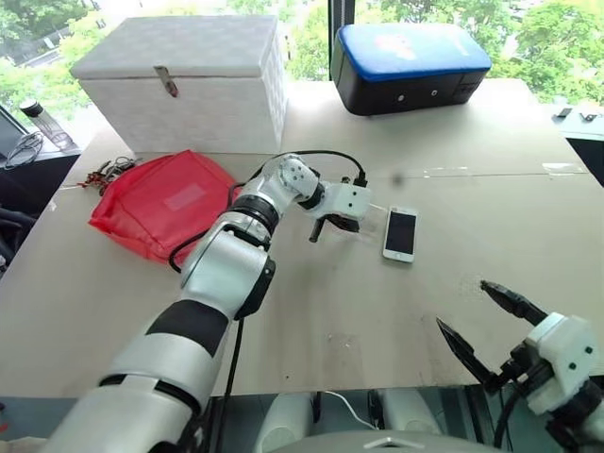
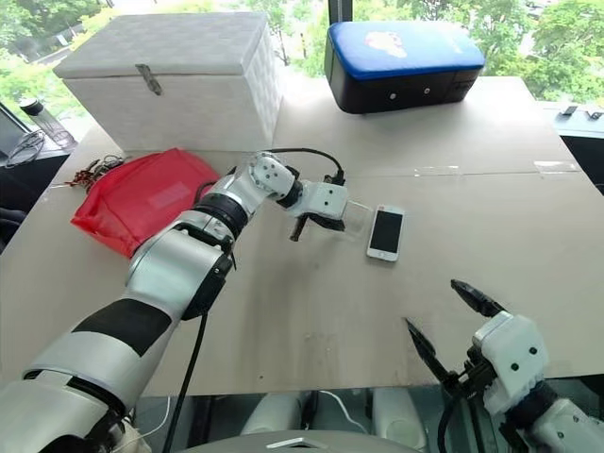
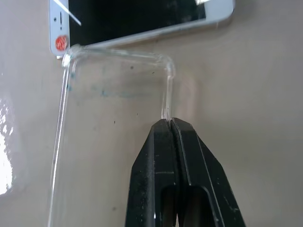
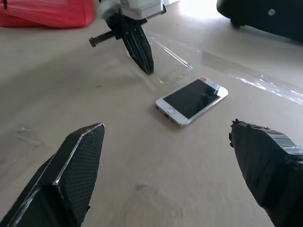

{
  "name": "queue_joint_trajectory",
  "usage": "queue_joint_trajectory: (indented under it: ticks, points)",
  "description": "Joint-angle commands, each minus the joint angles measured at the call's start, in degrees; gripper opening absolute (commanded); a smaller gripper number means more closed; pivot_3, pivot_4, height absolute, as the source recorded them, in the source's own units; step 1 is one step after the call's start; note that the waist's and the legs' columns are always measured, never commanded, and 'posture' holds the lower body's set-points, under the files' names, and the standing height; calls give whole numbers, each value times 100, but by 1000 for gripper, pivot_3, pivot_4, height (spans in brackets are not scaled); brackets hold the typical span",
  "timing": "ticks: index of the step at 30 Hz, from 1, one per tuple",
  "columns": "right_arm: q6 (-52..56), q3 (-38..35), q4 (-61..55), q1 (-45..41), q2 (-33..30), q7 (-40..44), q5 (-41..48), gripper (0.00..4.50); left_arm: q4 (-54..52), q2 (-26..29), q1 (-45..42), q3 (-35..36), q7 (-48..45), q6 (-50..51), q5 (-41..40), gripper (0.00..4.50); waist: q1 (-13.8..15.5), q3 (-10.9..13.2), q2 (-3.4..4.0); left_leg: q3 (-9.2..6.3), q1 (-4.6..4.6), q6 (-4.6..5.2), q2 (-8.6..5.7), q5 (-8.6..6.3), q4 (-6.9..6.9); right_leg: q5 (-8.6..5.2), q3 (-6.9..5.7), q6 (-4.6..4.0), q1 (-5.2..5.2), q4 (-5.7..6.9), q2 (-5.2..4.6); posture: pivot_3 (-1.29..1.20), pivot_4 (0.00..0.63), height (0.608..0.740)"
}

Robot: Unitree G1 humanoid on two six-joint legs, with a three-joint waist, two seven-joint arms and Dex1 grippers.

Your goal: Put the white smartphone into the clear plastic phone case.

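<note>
So the left gripper (image 3: 169, 124) is pinched tight on the edge of the clear plastic phone case (image 3: 116, 99), which sits flat on the table (image 1: 377, 311) right beside the white smartphone (image 1: 400, 234), screen up. The right gripper (image 1: 491, 321) hangs near the table's front edge, fingers spread wide, holding nothing.

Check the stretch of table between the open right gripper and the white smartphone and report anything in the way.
Nothing visible stands in the way. Only bare table lies between the right gripper and the white smartphone. The clear plastic phone case, with the left gripper shut on its edge, lies beyond the phone, right beside it.
</note>
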Motion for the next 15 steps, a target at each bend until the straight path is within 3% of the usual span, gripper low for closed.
queue_joint_trajectory:
  ticks: [1, 4, 8, 15]
  points:
    - [272, -806, 383, -603, -480, 347, 807, 4500, -88, 37, 32, 304, -448, 249, -330, 9, -6, 3, -5, -1, -1, 0, 0, 0, 1, 0, -2, 0, 0, 0, 1, 0, 150, 740]
    - [616, -1207, 934, -1328, -1094, 767, 1470, 4500, -107, 18, -28, 512, -662, 878, -530, 9, -2, 4, -6, 10, 1, 9, -2, -5, 16, 1, 6, 1, 5, 3, -2, 0, 150, 740]
    - [804, -1225, 1444, -2083, -1591, 1180, 1761, 4500, -142, 81, -180, 543, -1338, 1975, -704, 9, 2, 6, -8, -4, -9, 10, -3, -5, 18, 0, -14, 0, 2, 6, 2, 0, 150, 740]
    - [847, -829, 1789, -2812, -1739, 1431, 1639, 4500, -826, 314, 219, 337, -1703, 3438, -1045, 9, -3, 6, -8, -8, -20, 11, -1, -6, 34, -1, -15, 1, 0, 6, -1, 0, 150, 740]
